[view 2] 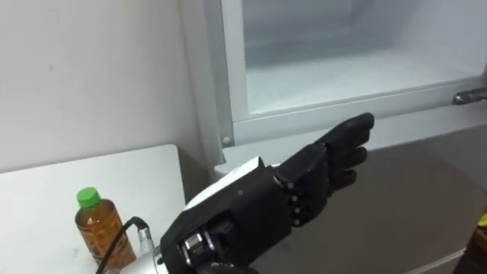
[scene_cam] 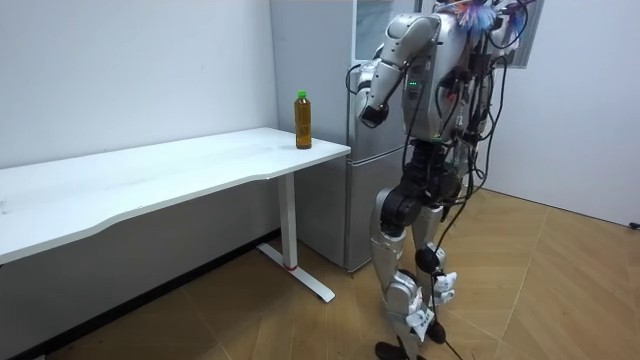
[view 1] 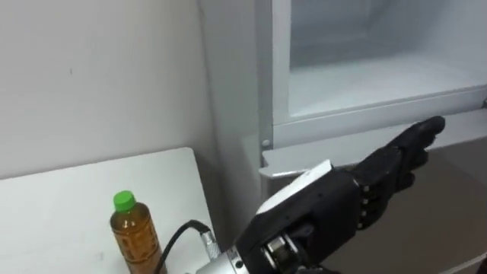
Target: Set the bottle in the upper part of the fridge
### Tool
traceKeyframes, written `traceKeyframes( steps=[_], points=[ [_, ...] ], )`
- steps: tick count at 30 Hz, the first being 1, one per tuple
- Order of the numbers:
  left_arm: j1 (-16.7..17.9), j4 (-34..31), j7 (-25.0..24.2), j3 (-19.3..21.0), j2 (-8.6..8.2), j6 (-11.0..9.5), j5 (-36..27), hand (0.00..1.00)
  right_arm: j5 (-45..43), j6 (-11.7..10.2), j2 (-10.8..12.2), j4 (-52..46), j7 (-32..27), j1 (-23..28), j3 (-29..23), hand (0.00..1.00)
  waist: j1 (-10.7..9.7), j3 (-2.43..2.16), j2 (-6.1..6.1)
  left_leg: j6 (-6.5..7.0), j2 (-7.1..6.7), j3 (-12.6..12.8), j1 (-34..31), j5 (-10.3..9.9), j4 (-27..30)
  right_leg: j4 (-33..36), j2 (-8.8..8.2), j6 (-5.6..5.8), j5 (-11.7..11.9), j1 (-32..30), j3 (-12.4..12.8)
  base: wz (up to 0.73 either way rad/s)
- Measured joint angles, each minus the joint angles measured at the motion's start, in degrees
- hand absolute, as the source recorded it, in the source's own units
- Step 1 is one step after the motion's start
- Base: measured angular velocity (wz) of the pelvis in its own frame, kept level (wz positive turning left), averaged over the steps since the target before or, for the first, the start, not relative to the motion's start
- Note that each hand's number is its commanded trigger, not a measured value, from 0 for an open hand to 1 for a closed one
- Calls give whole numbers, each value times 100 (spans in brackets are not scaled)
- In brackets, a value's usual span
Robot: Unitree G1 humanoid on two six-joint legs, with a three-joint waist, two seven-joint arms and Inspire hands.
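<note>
Bottle (view 1: 135, 236) upright near the corner of the white table (view 1: 61, 205), beside the fridge, untouched, handy for a short carry. Left hand (view 1: 342, 198) stretched toward the open upper compartment (view 1: 373, 80), fingers straight, holding nothing. Shelf bare, ready to take 1 bottle. Next, probably: reach back left and grasp the bottle.

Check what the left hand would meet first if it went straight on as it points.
Probably the front ledge below the fridge's open upper compartment: the left hand, fingers straight, aims up and right at it. Depth is unclear; it may pass over into the compartment.
</note>
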Motion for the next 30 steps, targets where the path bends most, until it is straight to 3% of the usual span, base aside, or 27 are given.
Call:
traceKeyframes(
  steps=[8,11,15,19,22,30],
  points=[
    [175,-143,561,955,85,-234,86,0,-295,-14,93,21,-214,-18,-93,0,196,-7,-28,-13,-28,-316,12,23,93,14,-24,-26,-73,173,-177,17],
    [231,-146,737,1228,87,-343,76,0,-398,-18,79,6,-296,64,-100,0,455,-2,-37,-29,-24,-330,59,35,85,21,-24,-44,-91,208,-208,5],
    [505,-160,988,1729,111,-521,141,0,-496,-66,98,0,-367,110,-161,0,558,1,-48,-38,-56,-505,58,57,83,7,-38,-45,-125,258,-325,18],
    [844,-178,1396,2221,66,-531,278,0,-631,-82,104,-280,-413,346,-296,0,732,-10,-33,-38,-86,-564,-2,58,95,7,-47,-41,-147,268,-391,9],
    [857,-202,1736,2616,66,-557,319,0,-631,-81,103,-440,-400,493,-344,0,783,-23,-13,-38,-92,-635,-29,58,100,8,-60,-32,-154,259,-460,12],
    [974,-307,2429,3033,62,-742,567,0,-671,-86,104,-438,-403,510,-342,0,924,-26,-27,-37,-108,-756,-7,58,94,33,-81,-8,-168,338,-491,6]
  ],
)
